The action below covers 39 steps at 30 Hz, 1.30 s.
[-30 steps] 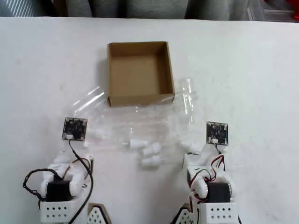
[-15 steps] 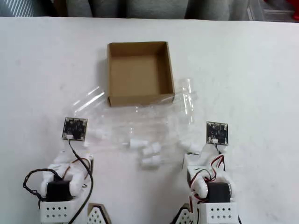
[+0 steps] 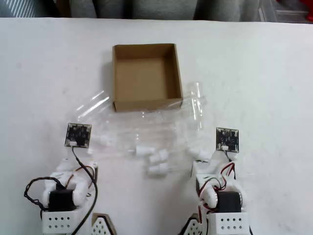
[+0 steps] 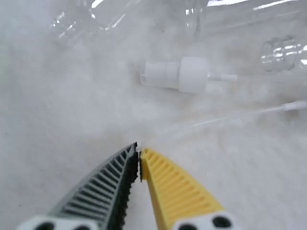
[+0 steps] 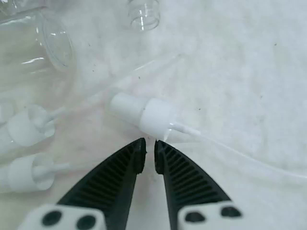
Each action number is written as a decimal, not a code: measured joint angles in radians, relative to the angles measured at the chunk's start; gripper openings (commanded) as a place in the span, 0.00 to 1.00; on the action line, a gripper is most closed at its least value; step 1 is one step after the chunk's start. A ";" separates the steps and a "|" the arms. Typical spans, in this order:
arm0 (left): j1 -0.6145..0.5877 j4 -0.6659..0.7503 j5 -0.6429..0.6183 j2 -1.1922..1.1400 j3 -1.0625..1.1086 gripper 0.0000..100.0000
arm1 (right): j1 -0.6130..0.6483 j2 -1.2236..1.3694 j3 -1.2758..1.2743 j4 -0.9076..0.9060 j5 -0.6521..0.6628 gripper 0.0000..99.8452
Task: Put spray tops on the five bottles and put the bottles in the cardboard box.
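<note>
At the near edge of the table [image 3: 259, 73], your two arms sit folded back, so nothing is in the way. Your left gripper [image 4: 139, 151] has its tips pressed together on nothing. Your right gripper [image 5: 149, 148] is closed down to a thin slit and holds nothing too.

Just past them lie the white spray tops [image 3: 157, 156], likely put close so you can grab one first. A little farther lie the clear bottles [image 3: 195, 104], all on their sides with no tops on. From above they are hard to see, but the right wrist view shows an open bottle neck [image 5: 144, 13] plainly. Farthest away, the cardboard box [image 3: 146, 105] sits open and empty, ready for the bottles.
</note>
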State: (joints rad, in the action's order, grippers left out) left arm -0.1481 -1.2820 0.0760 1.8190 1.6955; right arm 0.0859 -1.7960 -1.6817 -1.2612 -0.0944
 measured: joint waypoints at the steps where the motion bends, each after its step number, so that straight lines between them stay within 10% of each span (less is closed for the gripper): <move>1: 0.000 0.000 0.000 0.000 0.000 0.02 | 0.000 0.000 0.000 0.000 0.000 0.02; 19: -0.002 0.222 0.000 0.000 -0.094 0.02 | -0.008 0.000 0.000 0.000 0.000 0.02; 29: -0.012 0.396 0.000 0.000 -0.101 0.02 | -0.308 -0.011 0.017 0.080 0.000 0.02; 39: -0.026 0.308 0.000 -0.002 -0.180 0.02 | -0.351 0.000 0.000 0.129 0.000 0.02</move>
State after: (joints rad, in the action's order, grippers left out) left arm -0.1741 -0.9735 0.0760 1.8174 1.5159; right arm -0.2654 -1.7960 -1.6817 -1.1324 -0.0944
